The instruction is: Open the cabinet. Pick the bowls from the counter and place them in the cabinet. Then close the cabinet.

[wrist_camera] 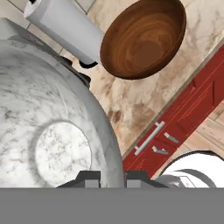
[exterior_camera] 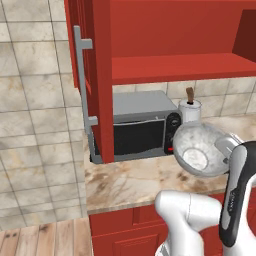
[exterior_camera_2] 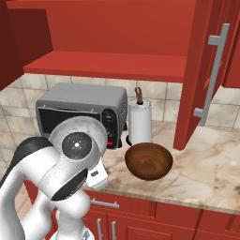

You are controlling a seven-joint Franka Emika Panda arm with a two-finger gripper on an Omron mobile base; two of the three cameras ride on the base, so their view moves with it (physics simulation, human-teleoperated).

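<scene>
1. Hand view: we find the two-finger gripper closed narrowly on the rim of the speckled grey-white marble-look bowl, one fingertip either side of the wall.
2. In the left base view the same bowl hangs tilted in the air above the beige-and-brown marbled stone counter, in front of the grey microwave and below the red inner shelf of the large red wall cabinet.
3. The dark brown wood-look bowl sits upright near the front edge of the counter, just beside the white paper-towel roll.
4. The cabinet stands open; its left door and right door swing out over the counter.
5. Risks, in our judgement: the pinch on a thin rim may let the tilted bowl rotate or slip; a low lift would strike the shelf's front edge; a wide swing could clip a door or the microwave.
6. Contents: both bowls are empty; the visible shelf bears nothing, so neither bowl is stowed.
</scene>
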